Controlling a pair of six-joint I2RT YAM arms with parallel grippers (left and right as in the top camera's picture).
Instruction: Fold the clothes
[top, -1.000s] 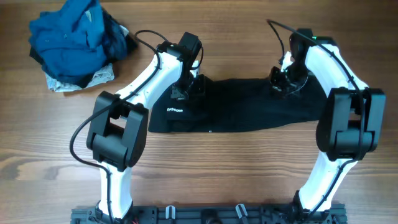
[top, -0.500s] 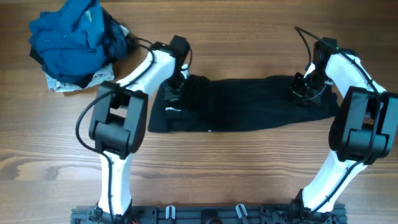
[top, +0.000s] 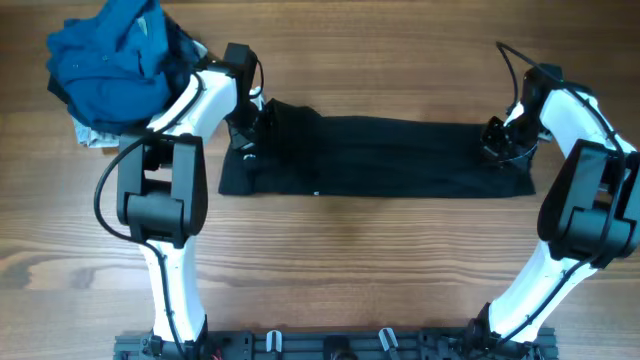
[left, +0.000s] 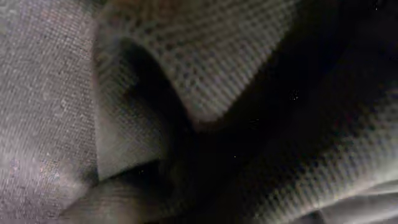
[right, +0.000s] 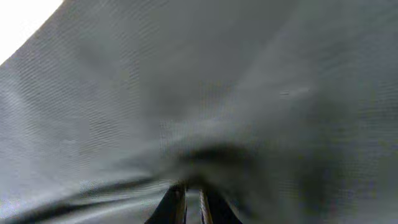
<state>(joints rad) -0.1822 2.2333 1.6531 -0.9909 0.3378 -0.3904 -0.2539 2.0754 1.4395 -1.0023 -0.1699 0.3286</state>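
Pulling apart since a second ago, your arms are stretching the black garment (top: 380, 160) into a long flat band across the counter (top: 350, 270). Your right jaws are just opening at its right end, nearly closed on the cloth. Your left jaws are sitting at its left end; cloth is filling that wrist view, so their opening cannot be told. Beyond, a blue clothes pile (top: 115, 65) is lying far left.
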